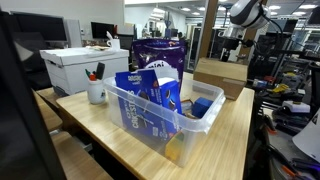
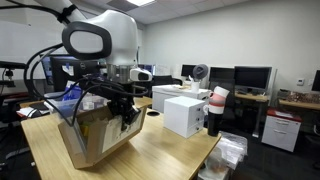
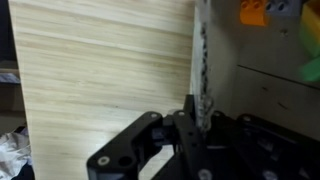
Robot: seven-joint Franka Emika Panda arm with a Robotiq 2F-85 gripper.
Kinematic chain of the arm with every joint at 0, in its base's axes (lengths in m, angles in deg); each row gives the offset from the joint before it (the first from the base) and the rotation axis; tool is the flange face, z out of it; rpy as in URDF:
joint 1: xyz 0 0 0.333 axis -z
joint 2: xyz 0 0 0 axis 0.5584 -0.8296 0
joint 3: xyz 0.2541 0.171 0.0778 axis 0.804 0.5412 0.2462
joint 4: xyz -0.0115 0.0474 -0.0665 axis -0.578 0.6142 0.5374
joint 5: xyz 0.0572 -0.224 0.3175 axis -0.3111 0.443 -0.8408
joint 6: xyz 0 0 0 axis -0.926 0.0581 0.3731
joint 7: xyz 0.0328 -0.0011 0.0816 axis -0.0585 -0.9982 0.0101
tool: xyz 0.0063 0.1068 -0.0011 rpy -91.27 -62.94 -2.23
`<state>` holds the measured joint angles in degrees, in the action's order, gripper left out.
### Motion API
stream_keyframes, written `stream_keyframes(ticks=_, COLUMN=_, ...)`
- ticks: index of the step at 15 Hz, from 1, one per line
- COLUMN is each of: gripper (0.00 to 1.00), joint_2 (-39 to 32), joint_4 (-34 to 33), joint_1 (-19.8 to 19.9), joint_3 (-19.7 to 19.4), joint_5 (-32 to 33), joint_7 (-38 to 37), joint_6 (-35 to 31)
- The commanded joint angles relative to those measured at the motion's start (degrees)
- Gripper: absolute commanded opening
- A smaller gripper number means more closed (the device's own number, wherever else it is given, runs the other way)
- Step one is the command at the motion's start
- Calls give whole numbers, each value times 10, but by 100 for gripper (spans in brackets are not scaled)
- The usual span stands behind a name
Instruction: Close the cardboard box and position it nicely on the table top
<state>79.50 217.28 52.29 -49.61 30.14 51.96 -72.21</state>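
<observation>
While the cardboard box (image 1: 220, 78) sits at a far corner of the table top (image 1: 112, 140), close to the edge, the robot arm (image 1: 245, 14) hangs right over it. In an exterior view the box (image 2: 100, 140) is near the camera, with the table edge just beside it and the gripper (image 2: 128, 108) down at its top rim. The top of the box is not closed.

In the wrist view a thin cardboard edge (image 3: 203, 60) stands up straight. It runs down into the gripper (image 3: 195, 118). The two black fingers (image 3: 186, 112) are squeezed together, and they seem to pinch that thin edge between them. To one side of the edge lies bare pale wood (image 3: 100, 70).

Just beside the box is a clear plastic bin (image 1: 150, 120) full of blue snack packs. It takes up the middle of the table. A purple bag (image 1: 160, 52) stands inside the bin, at the back. A white box (image 1: 82, 68) with a lid sits at another corner, and a white cup (image 1: 96, 92) with pens stands near it.

There is open wood (image 2: 160, 150) between the cardboard box and the white box (image 2: 185, 115). There is also a bare strip of table along the near edge in front of the bin. Desks and screens fill the room behind.
</observation>
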Motion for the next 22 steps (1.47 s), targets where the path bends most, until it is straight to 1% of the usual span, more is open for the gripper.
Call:
stream_keyframes(ticks=1, gripper=3, joint_2=41, joint_4=64, joint_1=-10, joint_3=5, joint_5=113, joint_7=-65, joint_6=-108)
stream_keyframes(ticks=3, gripper=3, joint_2=47, joint_4=82, joint_1=-7, joint_3=7, joint_5=191, joint_7=-110, joint_6=-160)
stream_keyframes(ticks=4, gripper=3, joint_2=45, joint_4=89, joint_1=-1, joint_3=7, joint_5=247, joint_7=-141, joint_6=-195)
stream_keyframes(ticks=7, gripper=3, joint_2=49, joint_4=98, joint_1=18, joint_3=7, joint_5=395, joint_7=-232, joint_6=-255)
stream_keyframes(ticks=8, gripper=3, joint_2=47, joint_4=97, joint_1=38, joint_3=20, joint_5=435, joint_7=-259, joint_6=-275)
stream_keyframes(ticks=10, gripper=3, joint_2=49, joint_4=87, joint_1=68, joint_3=32, joint_5=528, joint_7=-318, joint_6=-299)
stream_keyframes(ticks=13, gripper=3, joint_2=61, joint_4=75, joint_1=102, joint_3=47, joint_5=661, joint_7=-409, joint_6=-297)
stream_keyframes(ticks=14, gripper=3, joint_2=66, joint_4=73, joint_1=109, joint_3=51, joint_5=719, joint_7=-454, joint_6=-285)
stream_keyframes(ticks=17, gripper=3, joint_2=73, joint_4=72, joint_1=119, joint_3=59, joint_5=834, joint_7=-541, joint_6=-264)
stream_keyframes(ticks=18, gripper=3, joint_2=72, joint_4=73, joint_1=119, joint_3=60, joint_5=869, joint_7=-567, joint_6=-254)
stream_keyframes(ticks=22, gripper=3, joint_2=67, joint_4=76, joint_1=112, joint_3=66, joint_5=958, joint_7=-649, joint_6=-212)
